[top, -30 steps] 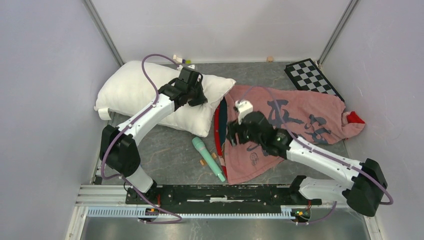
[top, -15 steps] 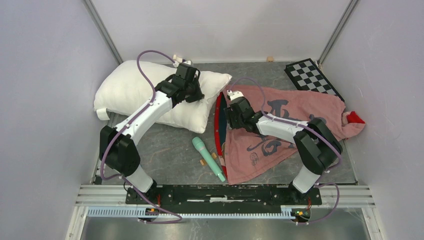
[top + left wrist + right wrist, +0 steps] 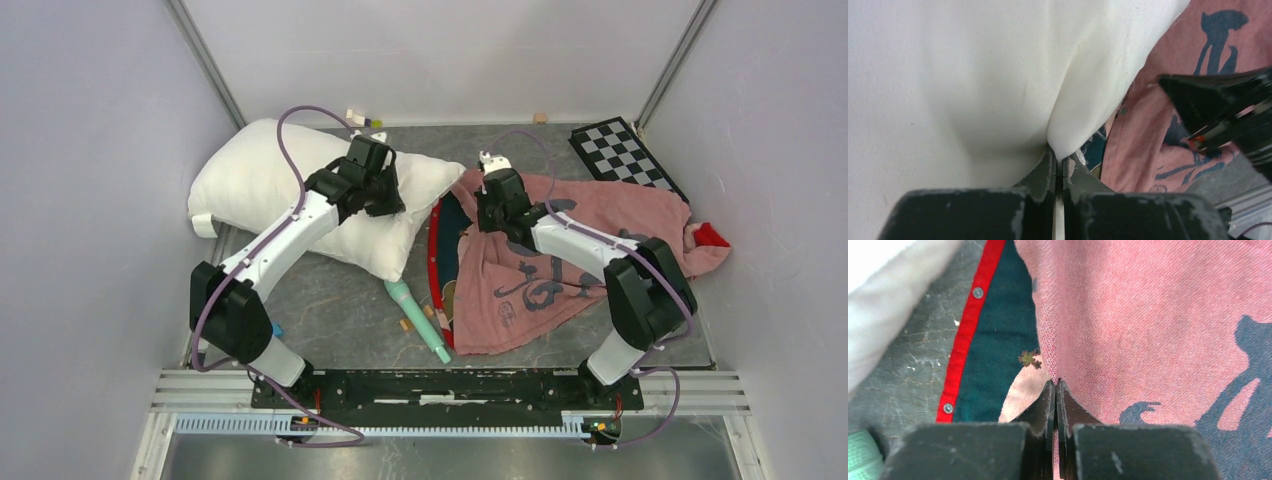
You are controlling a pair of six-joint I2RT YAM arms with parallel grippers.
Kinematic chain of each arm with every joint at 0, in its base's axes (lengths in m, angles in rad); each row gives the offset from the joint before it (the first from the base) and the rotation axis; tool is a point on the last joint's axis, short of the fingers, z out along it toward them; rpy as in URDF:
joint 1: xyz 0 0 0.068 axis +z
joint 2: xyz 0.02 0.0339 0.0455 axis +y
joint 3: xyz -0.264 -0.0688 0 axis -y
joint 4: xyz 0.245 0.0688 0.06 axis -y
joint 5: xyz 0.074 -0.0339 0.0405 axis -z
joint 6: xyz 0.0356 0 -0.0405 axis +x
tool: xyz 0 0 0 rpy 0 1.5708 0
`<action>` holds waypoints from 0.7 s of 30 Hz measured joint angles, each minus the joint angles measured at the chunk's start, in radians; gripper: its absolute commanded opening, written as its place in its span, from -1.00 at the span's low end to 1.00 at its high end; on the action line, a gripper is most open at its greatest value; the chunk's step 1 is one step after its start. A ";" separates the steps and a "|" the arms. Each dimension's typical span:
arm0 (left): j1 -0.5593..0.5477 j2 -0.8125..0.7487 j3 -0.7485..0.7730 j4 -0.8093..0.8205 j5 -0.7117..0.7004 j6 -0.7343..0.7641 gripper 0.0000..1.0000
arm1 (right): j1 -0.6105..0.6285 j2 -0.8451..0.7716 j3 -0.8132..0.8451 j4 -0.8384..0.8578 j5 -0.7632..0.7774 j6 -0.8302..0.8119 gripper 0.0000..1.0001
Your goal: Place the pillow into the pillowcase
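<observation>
Two fingertip pairs, both buried under their own wrists in the top view, so grip can't be read there. The left end effector (image 3: 388, 203) sits on the right end of the pillow (image 3: 260, 185), which lies far-left on the tabletop (image 3: 330, 300). The right end effector (image 3: 488, 222) sits on the left edge of the pillowcase (image 3: 640, 215), spread centre-right just beside the pillow. The pillow's near corner covers the top of a teal mic-shaped stick (image 3: 425, 325); checkerboard (image 3: 625, 155) in the far right corner. Big dark brush marks on the pink side, not readable. Left wrist view: fingers pressed together, pinching a fold of pillow fabric at the tips. The pillow fills most of the frame, with the pillowcase to the right, partly blocked by blurred black hardware (image 3: 1223, 105). Right wrist view: fingers pressed together, pinching the pink pillowcase edge at the tips. Dark green lining (image 3: 998, 340) with red snap-studded trim (image 3: 965, 335) shows left of the tips. The pillow is cut off at top left, the teal stick at bottom left.
</observation>
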 measured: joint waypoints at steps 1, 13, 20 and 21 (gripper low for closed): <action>-0.002 -0.009 -0.010 -0.006 0.006 0.008 -0.95 | -0.004 -0.015 0.000 0.000 0.001 0.000 -1.00; -0.080 -0.036 -0.029 -0.121 0.011 0.153 -0.95 | -0.005 -0.212 -0.010 0.004 0.062 0.018 -1.00; -0.096 -0.041 -0.003 -0.197 0.018 0.234 -0.95 | -0.005 -0.219 -0.008 -0.006 0.085 0.017 -1.00; -0.100 -0.040 0.004 -0.206 0.017 0.242 -0.95 | -0.005 -0.219 -0.006 -0.010 0.092 0.017 -1.00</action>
